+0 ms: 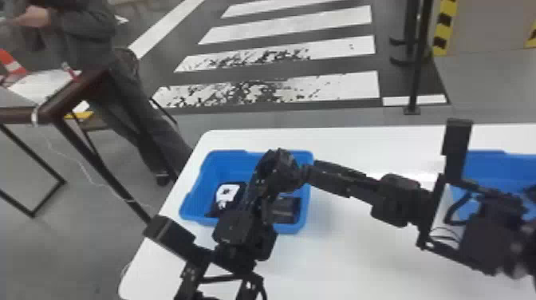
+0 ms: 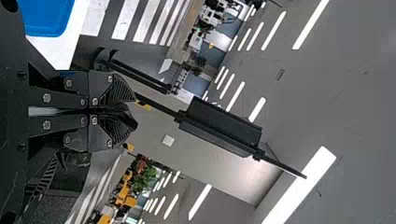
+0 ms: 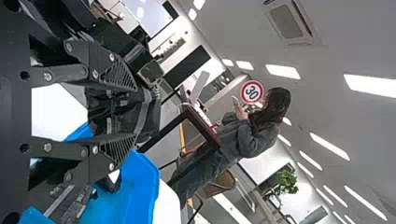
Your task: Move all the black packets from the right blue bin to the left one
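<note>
Over the left blue bin point(image 1: 193, 199) in the head view, my right gripper point(image 1: 308, 172) reaches in from the right and lets go of a black packet point(image 1: 277, 169). The right wrist view has this black packet point(image 3: 123, 114) between the two fingers of the right gripper point(image 3: 122, 112). A black-and-white packet point(image 1: 230, 192) and a dark packet point(image 1: 288, 211) lie in the left bin. My left gripper point(image 1: 254, 197) is above that bin's near side, partly hidden among arm parts; the left wrist view shows the left gripper point(image 2: 134, 110) shut on the black packet's edge. The right blue bin point(image 1: 488, 161) is partly behind the right arm.
Both bins stand on a white table point(image 1: 347, 263). The forearms cross much of its near and right parts. Beyond its left edge stands a dark brown table point(image 1: 48, 113), with a person beside it. A black post point(image 1: 418, 60) rises from the floor behind.
</note>
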`<move>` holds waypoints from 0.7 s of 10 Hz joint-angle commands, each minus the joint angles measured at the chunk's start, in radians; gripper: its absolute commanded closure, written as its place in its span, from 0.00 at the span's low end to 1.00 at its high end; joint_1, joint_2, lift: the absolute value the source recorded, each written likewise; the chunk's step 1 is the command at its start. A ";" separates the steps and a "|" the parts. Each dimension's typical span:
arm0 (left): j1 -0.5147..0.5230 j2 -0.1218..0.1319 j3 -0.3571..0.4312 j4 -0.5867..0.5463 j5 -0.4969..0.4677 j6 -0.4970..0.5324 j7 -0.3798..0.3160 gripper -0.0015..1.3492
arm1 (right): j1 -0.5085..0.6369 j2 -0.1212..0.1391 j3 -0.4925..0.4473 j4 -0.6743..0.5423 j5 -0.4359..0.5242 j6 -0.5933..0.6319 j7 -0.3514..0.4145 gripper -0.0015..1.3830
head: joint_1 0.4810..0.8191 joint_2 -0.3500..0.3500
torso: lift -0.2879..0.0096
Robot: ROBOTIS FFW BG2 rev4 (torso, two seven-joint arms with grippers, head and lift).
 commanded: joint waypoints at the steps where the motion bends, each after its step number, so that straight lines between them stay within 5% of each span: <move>1: -0.005 0.000 0.006 0.005 -0.004 -0.022 0.009 0.90 | 0.005 -0.001 0.000 0.004 0.001 -0.011 0.000 0.02 | 0.63 0.98 | 0.50; 4: -0.042 0.003 0.012 0.051 -0.050 -0.064 0.048 0.90 | 0.017 -0.001 -0.012 0.004 -0.001 -0.043 0.002 0.02 | 0.63 1.00 | 0.50; 7: -0.253 0.006 0.056 0.402 -0.252 -0.177 0.123 0.90 | 0.032 -0.001 -0.029 -0.006 -0.005 -0.043 0.003 0.02 | 0.63 1.00 | 0.50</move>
